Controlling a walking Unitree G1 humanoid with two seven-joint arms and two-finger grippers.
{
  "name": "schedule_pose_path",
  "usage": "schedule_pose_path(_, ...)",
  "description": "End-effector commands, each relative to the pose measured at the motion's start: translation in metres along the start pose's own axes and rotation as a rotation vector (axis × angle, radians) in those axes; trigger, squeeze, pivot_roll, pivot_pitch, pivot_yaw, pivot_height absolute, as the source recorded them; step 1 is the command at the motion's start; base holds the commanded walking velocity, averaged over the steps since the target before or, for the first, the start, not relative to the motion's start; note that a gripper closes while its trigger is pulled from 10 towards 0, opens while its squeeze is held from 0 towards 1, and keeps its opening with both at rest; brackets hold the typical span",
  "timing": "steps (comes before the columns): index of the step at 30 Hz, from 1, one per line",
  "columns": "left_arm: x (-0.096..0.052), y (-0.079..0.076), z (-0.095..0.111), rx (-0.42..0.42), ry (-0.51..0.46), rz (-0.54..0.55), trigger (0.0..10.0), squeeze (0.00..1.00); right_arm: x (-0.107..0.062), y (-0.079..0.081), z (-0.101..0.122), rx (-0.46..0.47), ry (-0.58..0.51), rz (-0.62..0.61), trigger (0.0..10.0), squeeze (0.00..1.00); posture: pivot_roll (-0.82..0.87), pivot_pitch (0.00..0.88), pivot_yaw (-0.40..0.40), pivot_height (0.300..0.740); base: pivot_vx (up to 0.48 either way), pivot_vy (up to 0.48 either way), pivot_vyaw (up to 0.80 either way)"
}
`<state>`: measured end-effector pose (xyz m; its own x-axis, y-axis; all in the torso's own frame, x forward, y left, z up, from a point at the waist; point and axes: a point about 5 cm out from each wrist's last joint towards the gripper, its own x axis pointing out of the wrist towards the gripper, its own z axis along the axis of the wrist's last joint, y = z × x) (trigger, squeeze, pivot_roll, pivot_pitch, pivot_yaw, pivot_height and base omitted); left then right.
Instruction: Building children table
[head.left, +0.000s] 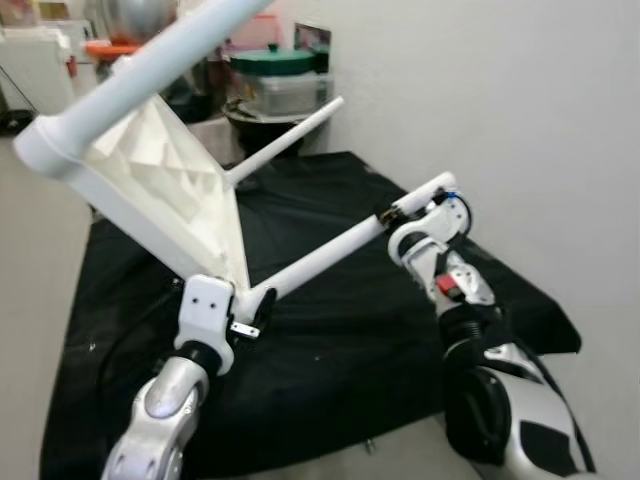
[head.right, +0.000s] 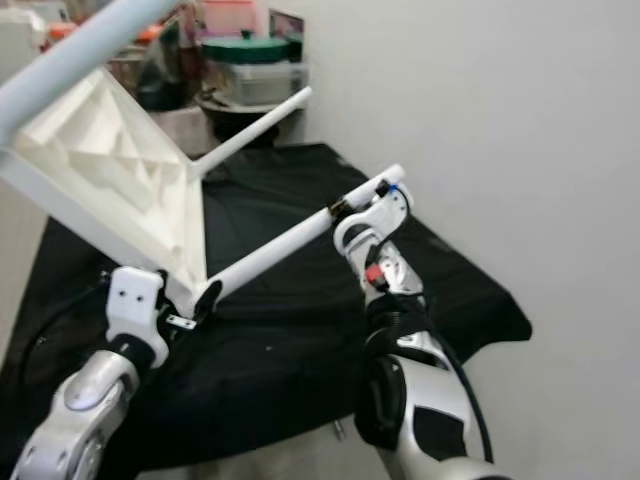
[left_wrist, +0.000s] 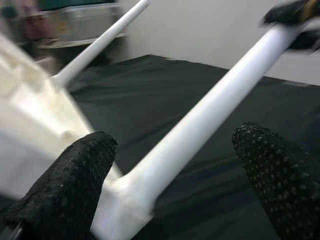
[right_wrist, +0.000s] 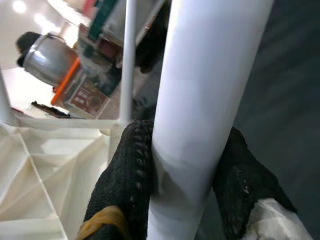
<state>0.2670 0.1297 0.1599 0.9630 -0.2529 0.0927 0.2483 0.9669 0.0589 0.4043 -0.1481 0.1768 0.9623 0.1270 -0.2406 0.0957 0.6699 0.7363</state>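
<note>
White plastic tabletop (head.left: 165, 180), tilted: right claw (right_wrist: 185, 180) pinches one leg (head.left: 330, 250); left claw (left_wrist: 170, 175) spread beside its base. Risk: the leg could twist loose at the socket, dropping the top onto the black cloth (head.left: 330, 340).

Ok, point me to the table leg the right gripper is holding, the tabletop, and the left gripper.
table leg (head.left: 330, 252), left eye view, middle of the white tube.
tabletop (head.left: 165, 175), left eye view, ribbed underside.
left gripper (left_wrist: 172, 165), left wrist view, between the fingertips, at the leg's base.
right gripper (right_wrist: 187, 165), right wrist view, between the fingertips, clamped on the leg.
</note>
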Motion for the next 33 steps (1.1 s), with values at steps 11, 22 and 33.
schedule_pose_path(11,-0.007,0.006,-0.002,0.027,0.029,0.022,10.0,0.0,-0.033,-0.075,-0.074,-0.114,0.249,-0.124,0.0,0.0,0.1,0.0,-0.077,0.74,0.0,0.0,0.0)
schedule_pose_path(22,-0.008,0.005,-0.004,0.039,0.047,0.049,10.0,0.0,-0.079,-0.093,-0.068,-0.083,0.109,-0.083,0.0,0.0,0.09,0.0,-0.082,0.74,0.0,0.0,0.0)
schedule_pose_path(33,-0.007,0.005,-0.005,0.055,0.07,0.066,10.0,0.0,-0.09,-0.132,-0.08,0.055,0.237,-0.421,0.0,0.0,0.09,0.0,-0.089,0.74,0.0,0.0,0.0)
